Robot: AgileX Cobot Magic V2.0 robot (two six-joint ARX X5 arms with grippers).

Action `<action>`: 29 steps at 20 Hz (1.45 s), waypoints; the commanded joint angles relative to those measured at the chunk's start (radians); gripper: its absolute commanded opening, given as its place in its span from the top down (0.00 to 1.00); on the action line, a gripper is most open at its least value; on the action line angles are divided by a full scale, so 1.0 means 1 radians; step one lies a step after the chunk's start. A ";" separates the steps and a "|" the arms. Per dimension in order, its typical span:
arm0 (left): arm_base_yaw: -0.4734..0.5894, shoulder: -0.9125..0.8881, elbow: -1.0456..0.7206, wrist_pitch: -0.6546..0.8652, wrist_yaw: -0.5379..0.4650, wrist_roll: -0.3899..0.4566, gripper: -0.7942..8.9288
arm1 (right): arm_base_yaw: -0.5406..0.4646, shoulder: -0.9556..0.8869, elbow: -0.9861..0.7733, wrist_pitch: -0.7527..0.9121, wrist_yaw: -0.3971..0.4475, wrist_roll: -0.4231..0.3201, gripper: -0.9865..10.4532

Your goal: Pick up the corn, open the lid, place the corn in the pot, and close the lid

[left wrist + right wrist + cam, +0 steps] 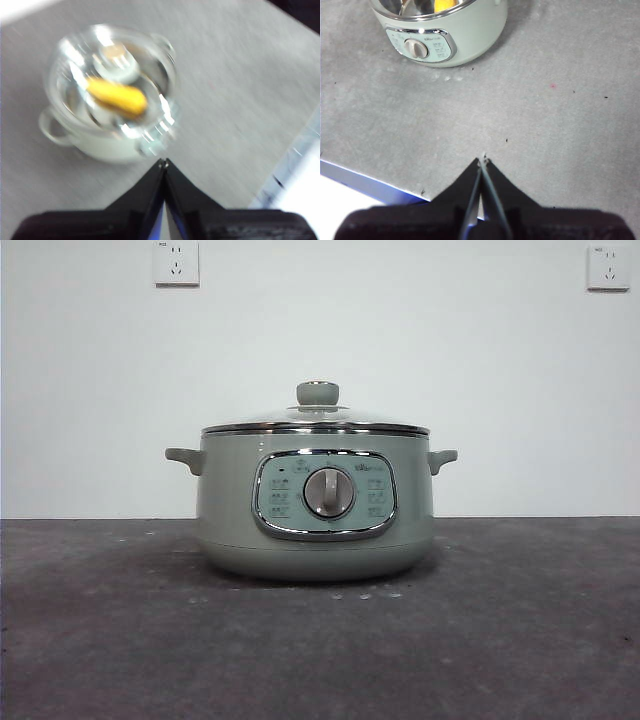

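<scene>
Pot (pixel 315 515): sage-green, upright on the grey table (pixel 520 640), control panel and dial facing the front camera; one small handle on each side.
Lid (pixel 317 422): seated level on the pot's rim, metal edge all round, green knob on top at centre.
Corn (pixel 117 96): inside the pot, under the glass of the lid, lying on its side just beside the knob as my left wrist camera sees it; that picture is blurred, so finer detail is not readable. A yellow patch shows through the lid in my right wrist camera as well.
My left gripper (pixel 163 161): above the pot and off to one side of it, touching nothing; jaws pressed together, nothing between them.
My right gripper (pixel 483 160): over bare table, well apart from the pot on its control-panel side; jaws pressed together, nothing held.
Wall (pixel 400 340): white, behind the pot, with two sockets high up.
</scene>
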State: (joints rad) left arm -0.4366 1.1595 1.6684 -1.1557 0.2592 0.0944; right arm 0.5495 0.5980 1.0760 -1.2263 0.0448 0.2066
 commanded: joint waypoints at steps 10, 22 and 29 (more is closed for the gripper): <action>0.433 -0.455 -0.652 0.742 0.150 0.142 0.92 | 0.001 0.000 -0.009 0.006 0.001 0.010 0.91; 0.504 -1.046 -1.514 0.992 -0.069 0.074 0.92 | 0.001 0.000 -0.009 0.006 0.001 0.011 0.91; 0.505 -1.156 -1.658 0.990 -0.077 -0.032 0.92 | 0.001 0.000 -0.009 0.006 0.001 0.011 0.91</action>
State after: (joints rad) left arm 0.0654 0.0067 0.0204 -0.1772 0.1848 0.0837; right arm 0.5495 0.5980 1.0756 -1.2270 0.0448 0.2066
